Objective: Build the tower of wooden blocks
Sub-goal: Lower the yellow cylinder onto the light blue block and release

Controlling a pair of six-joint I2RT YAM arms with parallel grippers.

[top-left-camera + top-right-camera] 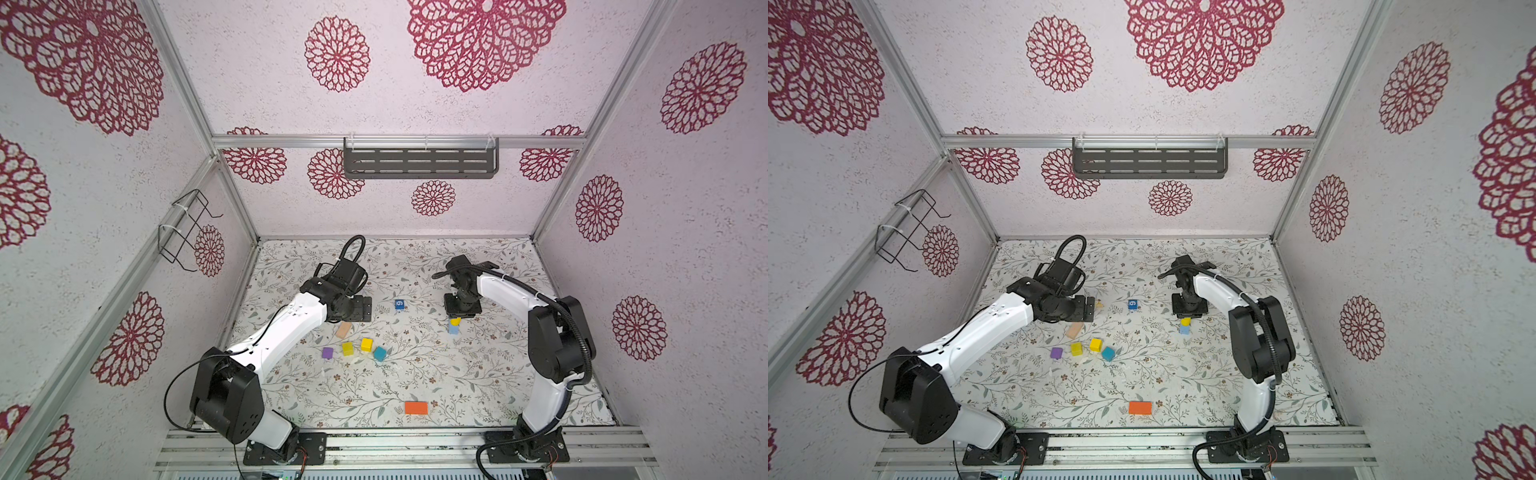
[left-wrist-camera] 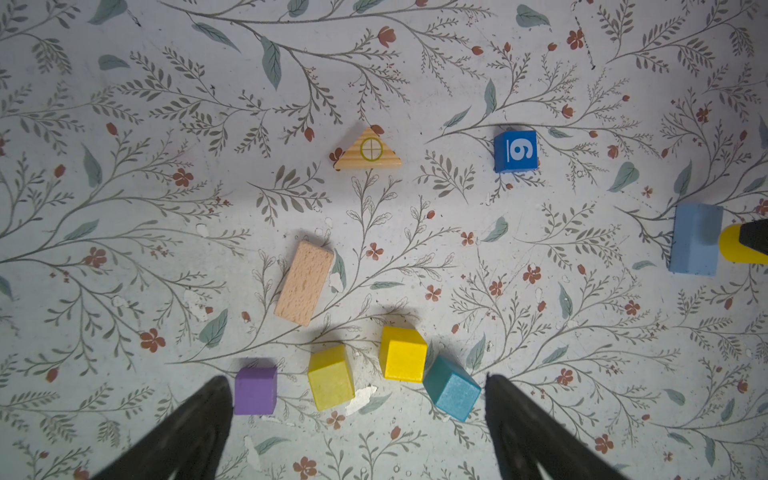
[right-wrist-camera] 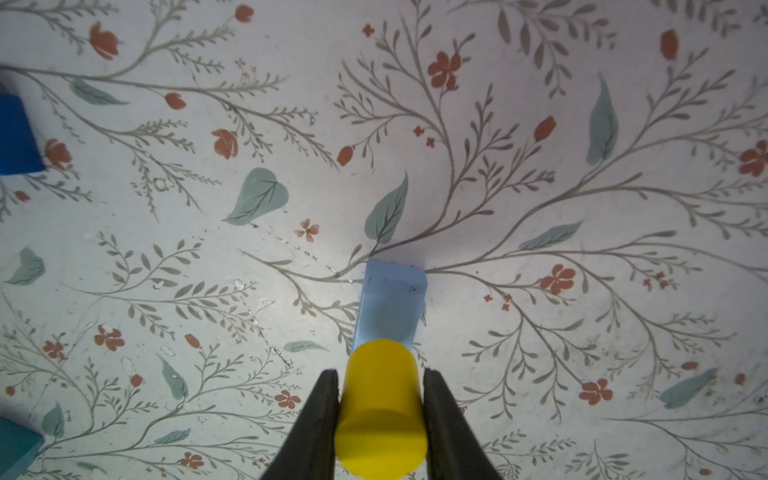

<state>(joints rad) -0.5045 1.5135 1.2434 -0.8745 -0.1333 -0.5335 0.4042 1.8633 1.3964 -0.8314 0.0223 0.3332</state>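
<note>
No stacked wood block tower shows. A light blue block [image 1: 453, 330] [image 3: 390, 303] lies flat on the mat. My right gripper [image 3: 380, 374] [image 1: 457, 316] is shut on a yellow cylinder [image 3: 382, 407] [image 1: 455, 321] just over that block's top; I cannot tell whether they touch. My left gripper [image 2: 357, 380] [image 1: 360, 309] hangs open above a row of cubes: purple [image 2: 254, 390], yellow-green [image 2: 330, 376], yellow [image 2: 402, 353], teal [image 2: 452, 388]. A tan block [image 2: 304, 282], a triangle block [image 2: 368, 151] and the blue cube marked "6" [image 2: 515, 151] [image 1: 399, 304] lie apart.
An orange block [image 1: 416, 407] lies flat near the mat's front edge. A grey slotted shelf [image 1: 419, 162] hangs on the back wall and a wire rack [image 1: 185, 230] on the left wall. Aluminium frame posts ring the floral mat [image 1: 478, 374].
</note>
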